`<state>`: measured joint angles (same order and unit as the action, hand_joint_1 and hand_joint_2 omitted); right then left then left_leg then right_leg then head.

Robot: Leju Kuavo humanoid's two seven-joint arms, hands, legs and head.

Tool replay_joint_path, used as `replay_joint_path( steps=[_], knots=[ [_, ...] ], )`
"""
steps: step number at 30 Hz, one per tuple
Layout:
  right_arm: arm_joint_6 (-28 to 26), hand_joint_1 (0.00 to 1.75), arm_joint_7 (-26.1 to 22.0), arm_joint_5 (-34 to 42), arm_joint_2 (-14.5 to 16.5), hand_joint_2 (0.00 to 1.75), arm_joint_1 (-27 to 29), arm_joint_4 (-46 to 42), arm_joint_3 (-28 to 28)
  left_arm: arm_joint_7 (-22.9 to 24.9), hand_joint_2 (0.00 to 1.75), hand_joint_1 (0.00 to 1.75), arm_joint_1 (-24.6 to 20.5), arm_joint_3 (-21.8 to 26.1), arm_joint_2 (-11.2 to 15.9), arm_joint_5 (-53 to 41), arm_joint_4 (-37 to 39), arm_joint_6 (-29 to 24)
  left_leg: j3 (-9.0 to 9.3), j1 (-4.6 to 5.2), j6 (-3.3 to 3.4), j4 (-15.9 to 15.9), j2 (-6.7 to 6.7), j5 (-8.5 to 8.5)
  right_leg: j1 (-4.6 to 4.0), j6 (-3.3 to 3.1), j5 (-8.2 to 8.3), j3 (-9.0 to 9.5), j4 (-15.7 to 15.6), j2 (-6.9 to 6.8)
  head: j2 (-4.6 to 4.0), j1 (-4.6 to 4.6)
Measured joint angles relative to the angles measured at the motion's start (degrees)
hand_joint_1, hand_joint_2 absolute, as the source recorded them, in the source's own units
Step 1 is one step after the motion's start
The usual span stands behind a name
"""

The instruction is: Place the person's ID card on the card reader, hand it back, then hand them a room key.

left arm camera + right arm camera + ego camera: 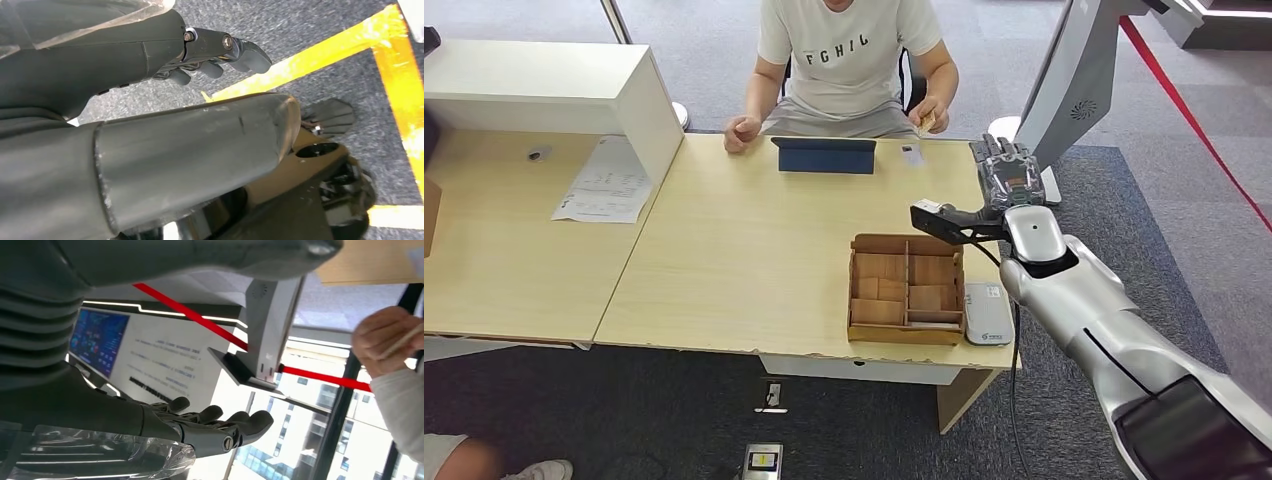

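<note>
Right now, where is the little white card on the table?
In the head view, the white card lies on the table's far side, right of the blue tablet, just in front of the person.

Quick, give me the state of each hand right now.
Left hand: hanging over the floor, fingers loosely curled, holding nothing.
Right hand: open, fingers extended, empty, raised at the table's far right edge near the person.

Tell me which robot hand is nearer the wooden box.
Right. The right hand hovers over the table's far right edge beyond the wooden box; the left hand hangs over the floor.
</note>
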<state>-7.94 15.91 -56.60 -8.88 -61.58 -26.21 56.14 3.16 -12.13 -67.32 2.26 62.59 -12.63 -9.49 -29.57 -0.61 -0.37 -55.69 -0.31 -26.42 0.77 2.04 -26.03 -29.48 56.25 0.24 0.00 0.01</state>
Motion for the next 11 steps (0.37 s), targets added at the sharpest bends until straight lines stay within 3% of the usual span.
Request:
replay_joint_path(
  steps=[11],
  knots=[
    [-1.7,0.0,7.3,2.3,-11.9,0.0,3.1,0.9,-4.2,-1.3,0.0,0.0,2.0,0.1,0.0,1.9,0.0,-1.2,-0.02,0.01,0.01,0.0,-0.02,-0.01,0.01,0.05,0.03,0.01,-0.1,-0.01,0.0,0.01]
  ],
)
